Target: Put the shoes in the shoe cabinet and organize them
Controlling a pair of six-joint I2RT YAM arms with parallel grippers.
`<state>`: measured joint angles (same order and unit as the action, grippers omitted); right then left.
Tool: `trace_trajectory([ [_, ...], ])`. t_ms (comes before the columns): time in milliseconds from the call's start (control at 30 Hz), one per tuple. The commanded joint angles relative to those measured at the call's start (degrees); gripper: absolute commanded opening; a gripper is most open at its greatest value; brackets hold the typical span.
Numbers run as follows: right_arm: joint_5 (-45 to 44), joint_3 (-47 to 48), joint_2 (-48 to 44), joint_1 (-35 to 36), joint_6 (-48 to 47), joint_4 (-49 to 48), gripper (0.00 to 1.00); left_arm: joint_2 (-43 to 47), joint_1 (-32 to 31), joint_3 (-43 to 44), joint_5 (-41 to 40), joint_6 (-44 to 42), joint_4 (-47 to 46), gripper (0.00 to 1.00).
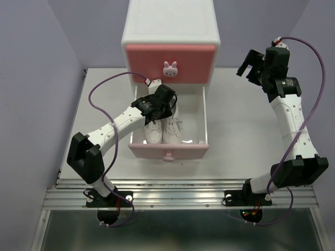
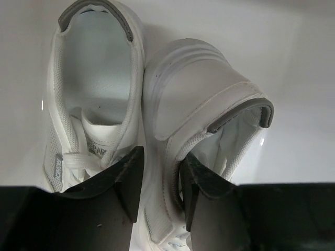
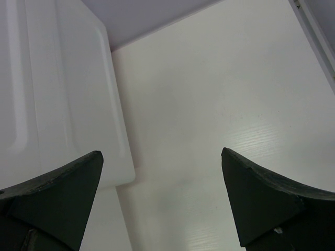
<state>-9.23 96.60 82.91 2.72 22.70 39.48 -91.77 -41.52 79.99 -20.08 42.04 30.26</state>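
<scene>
The shoe cabinet (image 1: 170, 31) stands at the back, its darker pink upper drawer (image 1: 193, 60) closed. The pale pink lower drawer (image 1: 168, 150) is pulled out toward me. Two white sneakers (image 1: 155, 133) (image 1: 173, 132) lie side by side inside it. My left gripper (image 1: 166, 107) reaches into the drawer. In the left wrist view (image 2: 161, 180) its jaws are partly open around the inner side wall of the right-hand white shoe (image 2: 193, 89), beside the other white shoe (image 2: 89, 78). My right gripper (image 1: 250, 65) is open and empty above the table, right of the cabinet (image 3: 52, 94). The orange shoes are out of view.
The white table (image 1: 246, 130) extends right of the open drawer, under my right arm. The drawer's side walls (image 1: 205, 117) flank the shoes. A metal rail (image 1: 183, 196) runs along the near edge by the arm bases.
</scene>
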Motion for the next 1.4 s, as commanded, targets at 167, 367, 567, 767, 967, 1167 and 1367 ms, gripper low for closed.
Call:
trace_trajectory([
  [167,-0.5,0.3,-2.0,-0.1,-0.6,-1.3,1.00,-2.7,1.4,4.3,3.7,-3.4,-5.5,0.46],
  [367,-1.0,1.7,-1.8,-0.1,-2.3,-1.3,1.00,-3.5,1.4,2.6,6.2,-3.9,-10.1,0.25],
  [567,-1.0,1.2,-2.1,-0.1,-2.7,-1.3,1.00,-4.7,1.4,4.8,5.3,-3.6,-10.2,0.00],
  [767,-1.0,0.7,-2.0,-0.1,-2.9,-1.4,1.00,-3.6,1.6,2.2,0.8,-2.9,-11.5,0.00],
  [967,-1.1,0.5,-2.0,-0.1,-3.4,-1.3,1.00,-7.3,2.4,5.0,-2.2,-1.1,-5.3,0.32],
  [1167,-0.8,0.6,-2.0,-0.1,-2.7,-1.3,1.00,-6.5,2.6,6.8,-0.5,-3.3,-7.2,0.59],
  [1367,0.6,2.1,-1.9,-0.1,-1.7,-1.4,1.00,-3.5,2.7,9.6,2.4,-4.0,-4.0,0.63],
])
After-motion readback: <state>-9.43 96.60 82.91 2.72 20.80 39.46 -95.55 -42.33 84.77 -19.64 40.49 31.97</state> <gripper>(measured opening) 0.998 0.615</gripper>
